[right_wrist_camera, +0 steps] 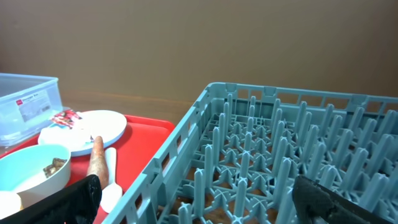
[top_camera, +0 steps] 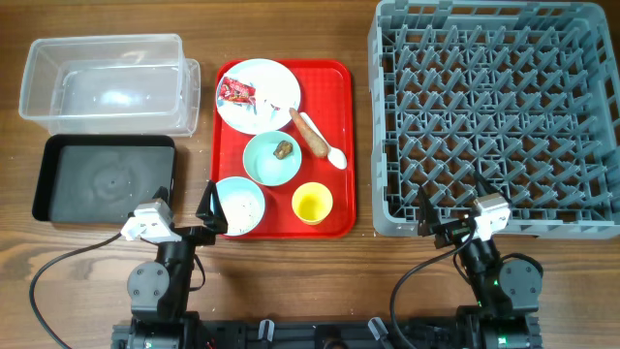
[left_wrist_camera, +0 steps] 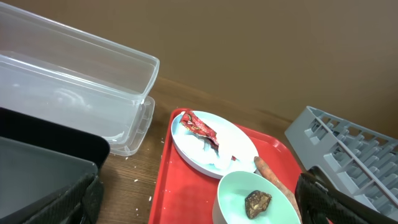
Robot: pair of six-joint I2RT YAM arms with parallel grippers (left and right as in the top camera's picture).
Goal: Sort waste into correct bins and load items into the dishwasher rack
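Note:
On the red tray (top_camera: 232,194) a white plate (top_camera: 273,82) holds a red wrapper (top_camera: 234,92) and white tissue (top_camera: 263,105). A pale green bowl (top_camera: 262,167) holds a brown lump (top_camera: 283,149). A brown stick (top_camera: 310,134) and a white spoon (top_camera: 334,155) lie beside it. A pale blue-white bowl (top_camera: 240,206) with rice grains and a yellow cup (top_camera: 312,204) sit at the tray's front. The clear tub (top_camera: 105,82) and black tray (top_camera: 105,177) are at the left, the grey rack (top_camera: 494,116) at the right. My left gripper (top_camera: 206,208) and right gripper (top_camera: 441,215) are open and empty, raised above the table's front.
In the left wrist view the plate (left_wrist_camera: 199,146), green bowl (left_wrist_camera: 239,202) and tub (left_wrist_camera: 74,81) lie ahead, with white crumbs on the wood beside the tray. In the right wrist view the rack's wall (right_wrist_camera: 186,149) fills the front, the spoon (right_wrist_camera: 111,180) to its left.

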